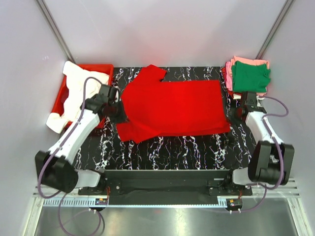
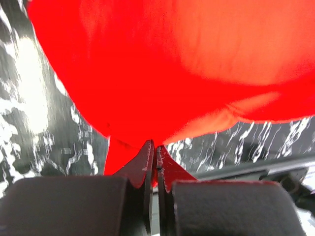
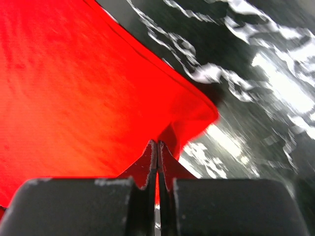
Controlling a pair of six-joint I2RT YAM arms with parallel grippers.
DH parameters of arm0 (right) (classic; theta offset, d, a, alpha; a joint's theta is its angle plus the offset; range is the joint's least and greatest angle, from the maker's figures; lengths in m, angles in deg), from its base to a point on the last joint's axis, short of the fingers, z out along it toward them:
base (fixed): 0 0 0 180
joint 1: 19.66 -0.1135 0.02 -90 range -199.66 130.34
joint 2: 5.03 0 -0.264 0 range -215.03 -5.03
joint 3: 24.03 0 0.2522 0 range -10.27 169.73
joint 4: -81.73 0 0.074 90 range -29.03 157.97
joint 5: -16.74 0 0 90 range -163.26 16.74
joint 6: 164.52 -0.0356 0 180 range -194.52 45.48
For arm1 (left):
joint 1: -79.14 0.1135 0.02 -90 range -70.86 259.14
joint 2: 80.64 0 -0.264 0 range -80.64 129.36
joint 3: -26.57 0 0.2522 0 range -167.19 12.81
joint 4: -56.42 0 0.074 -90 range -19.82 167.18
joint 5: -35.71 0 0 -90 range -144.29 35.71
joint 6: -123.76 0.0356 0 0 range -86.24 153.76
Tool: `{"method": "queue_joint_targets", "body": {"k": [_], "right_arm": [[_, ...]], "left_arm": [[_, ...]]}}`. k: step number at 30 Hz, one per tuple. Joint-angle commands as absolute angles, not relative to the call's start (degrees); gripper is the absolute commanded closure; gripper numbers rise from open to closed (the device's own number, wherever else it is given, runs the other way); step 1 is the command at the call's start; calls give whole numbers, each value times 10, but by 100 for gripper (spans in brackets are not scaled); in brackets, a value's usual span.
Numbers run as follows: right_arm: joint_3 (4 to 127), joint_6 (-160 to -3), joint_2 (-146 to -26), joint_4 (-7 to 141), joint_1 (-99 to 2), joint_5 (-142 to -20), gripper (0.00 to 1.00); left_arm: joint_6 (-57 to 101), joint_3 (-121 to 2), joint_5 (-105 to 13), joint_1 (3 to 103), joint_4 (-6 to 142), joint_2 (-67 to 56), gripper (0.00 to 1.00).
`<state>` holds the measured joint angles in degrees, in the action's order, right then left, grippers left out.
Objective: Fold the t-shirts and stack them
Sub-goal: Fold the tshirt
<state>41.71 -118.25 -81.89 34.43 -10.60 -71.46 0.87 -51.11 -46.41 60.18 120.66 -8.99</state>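
Bright red t-shirt (image 1: 172, 108) at centre on a black surface (image 1: 162, 147) veined white; at two o'clock a green t-shirt (image 1: 251, 77) over a pink t-shirt (image 1: 246, 61); at ten o'clock a white t-shirt (image 1: 78, 86), red bin (image 1: 101, 67)

Top view: you look down from overhead at the near side, taking in the whole black marbled table (image 1: 162, 147). Wrist views: each looks forward past its own gripper, left gripper (image 2: 156, 152) and right gripper (image 3: 157, 146), very close. All three views share the red t-shirt (image 1: 172, 108).

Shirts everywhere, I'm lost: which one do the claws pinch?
The red t-shirt spread mid-table; left gripper and right gripper pinch it. Stacked: green t-shirt, pink t-shirt. Over the bin: white t-shirt.
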Motion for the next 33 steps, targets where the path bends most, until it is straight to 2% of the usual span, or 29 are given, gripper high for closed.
{"method": "queue_joint_targets", "body": {"k": [1, 10, 19, 28, 29, 31, 32, 33], "right_arm": [[475, -1158, -879, 389, -103, -745, 100], [588, -1143, -1008, 394, -103, -741, 100], [643, -1141, -1089, 397, -103, -735, 100], [696, -1137, -1168, 384, -103, -742, 98], [702, -1138, -1178, 381, -103, -741, 93], [729, -1140, -1187, 369, -100, -741, 75], [741, -1142, -1194, 362, -99, -738, 39], [767, -1142, -1196, 345, -98, -734, 28]], "left_arm": [[55, -585, -414, 631, 1172, -28, 100], [71, -741, -374, 684, 1173, 134, 100], [98, -921, -356, 696, 1223, 305, 100], [106, -1020, -350, 720, 1246, 426, 100], [106, -1051, -343, 723, 1255, 453, 100], [106, -1089, -336, 732, 1268, 483, 96], [99, -1122, -329, 735, 1276, 510, 89], [95, -1144, -321, 744, 1279, 523, 85]]}}
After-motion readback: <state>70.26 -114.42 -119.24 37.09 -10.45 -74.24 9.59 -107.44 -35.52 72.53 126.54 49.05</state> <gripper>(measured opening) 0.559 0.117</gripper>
